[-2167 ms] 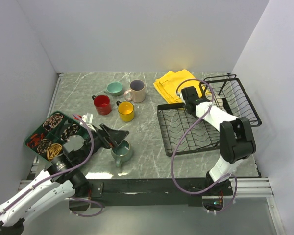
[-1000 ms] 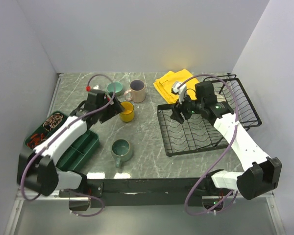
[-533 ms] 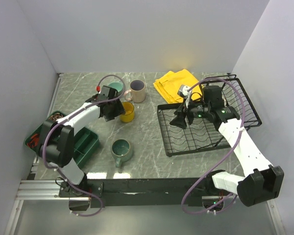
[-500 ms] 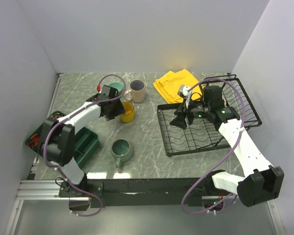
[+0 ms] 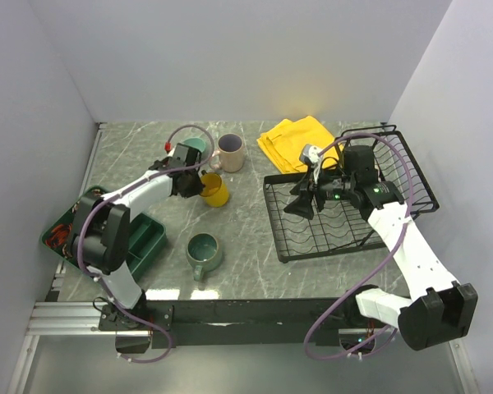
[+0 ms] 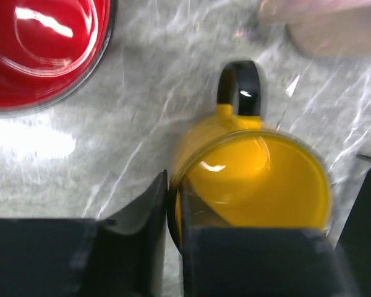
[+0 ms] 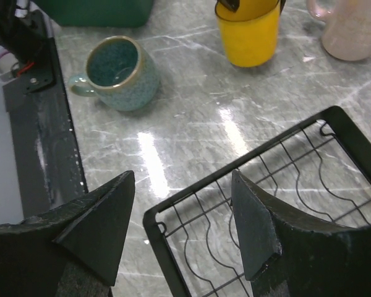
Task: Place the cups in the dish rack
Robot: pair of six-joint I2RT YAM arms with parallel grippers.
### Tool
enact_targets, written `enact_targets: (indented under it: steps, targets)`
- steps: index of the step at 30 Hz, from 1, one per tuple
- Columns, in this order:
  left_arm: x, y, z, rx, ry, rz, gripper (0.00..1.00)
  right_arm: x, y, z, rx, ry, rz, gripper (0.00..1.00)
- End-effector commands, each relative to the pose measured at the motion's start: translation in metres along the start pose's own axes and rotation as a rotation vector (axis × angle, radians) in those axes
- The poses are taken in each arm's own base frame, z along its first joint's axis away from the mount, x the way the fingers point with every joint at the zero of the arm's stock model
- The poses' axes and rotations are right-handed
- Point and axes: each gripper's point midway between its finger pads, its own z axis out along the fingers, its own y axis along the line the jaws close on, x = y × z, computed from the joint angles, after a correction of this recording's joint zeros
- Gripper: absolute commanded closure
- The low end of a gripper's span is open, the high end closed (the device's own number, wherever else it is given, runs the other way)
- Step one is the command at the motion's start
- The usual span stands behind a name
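My left gripper (image 5: pixel 195 184) (image 6: pixel 172 199) is shut on the near wall of the yellow mug (image 5: pixel 214 191) (image 6: pixel 260 179), one finger inside the rim and one outside. The red mug (image 6: pixel 43 49) shows only in the left wrist view. Behind stand the beige-pink mug (image 5: pixel 230 152) and the small teal cup (image 5: pixel 194 145), half hidden by the arm. Alone near the front sits the grey-teal mug (image 5: pixel 204 253) (image 7: pixel 117 73). The right gripper (image 5: pixel 301 202) (image 7: pixel 183 172) hangs open and empty over the near left corner of the black wire dish rack (image 5: pixel 274 217) (image 7: pixel 253 158).
A yellow cloth (image 5: pixel 292 141) lies behind the rack. The rack's raised basket section (image 5: pixel 403 168) is at the right. A dark green compartmented tray (image 5: pixel 144 238) sits at the left edge, partly under the left arm.
The left gripper's jaws have come together on the yellow mug's rim. The right arm has risen and shifted over the rack.
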Motion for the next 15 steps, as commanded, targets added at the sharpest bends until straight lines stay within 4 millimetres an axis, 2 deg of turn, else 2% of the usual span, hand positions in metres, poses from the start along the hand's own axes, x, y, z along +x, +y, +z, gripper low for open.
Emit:
enact_targets:
  steps: [1,3,4,5,6,7,8,11,12,13,14,15]
  targets:
    - [-0.032,-0.029,-0.042,0.17,-0.141,0.014,0.98,-0.012,0.015,-0.005,-0.063,-0.041,-0.007,0.29]
    - [-0.03,-0.039,-0.059,0.266,-0.144,0.026,0.99,-0.018,0.021,-0.005,-0.116,-0.039,0.015,0.29]
    - [-0.048,-0.053,-0.085,0.362,-0.23,0.04,0.99,-0.02,0.024,-0.005,-0.138,-0.034,0.029,0.29]
    - [-0.037,-0.061,-0.096,0.453,-0.206,0.065,0.99,-0.027,0.029,-0.008,-0.161,-0.031,0.047,0.29]
    - [-0.038,-0.066,-0.109,0.52,-0.226,0.077,0.99,-0.026,0.029,-0.005,-0.196,-0.024,0.067,0.28]
    - [-0.044,-0.076,-0.138,0.62,-0.28,0.092,0.99,-0.031,0.034,-0.006,-0.233,-0.032,0.087,0.27]
    - [-0.04,-0.088,-0.156,0.741,-0.301,0.124,0.99,-0.04,0.037,-0.008,-0.255,-0.04,0.101,0.26]
    - [-0.043,-0.108,-0.211,0.976,-0.426,0.198,0.99,-0.057,0.037,-0.004,-0.323,-0.068,0.193,0.22]
    - [-0.032,-0.115,-0.232,1.086,-0.413,0.256,0.99,-0.063,0.041,-0.004,-0.347,-0.072,0.275,0.21]
    - [-0.026,-0.118,-0.239,1.138,-0.402,0.268,0.99,-0.077,0.038,-0.003,-0.362,-0.116,0.244,0.18]
    - [-0.026,-0.126,-0.261,1.235,-0.441,0.311,0.99,-0.08,0.038,-0.003,-0.363,-0.129,0.26,0.12]
    - [-0.016,-0.13,-0.269,1.305,-0.383,0.329,0.99,-0.088,0.04,-0.004,-0.37,-0.136,0.337,0.11]
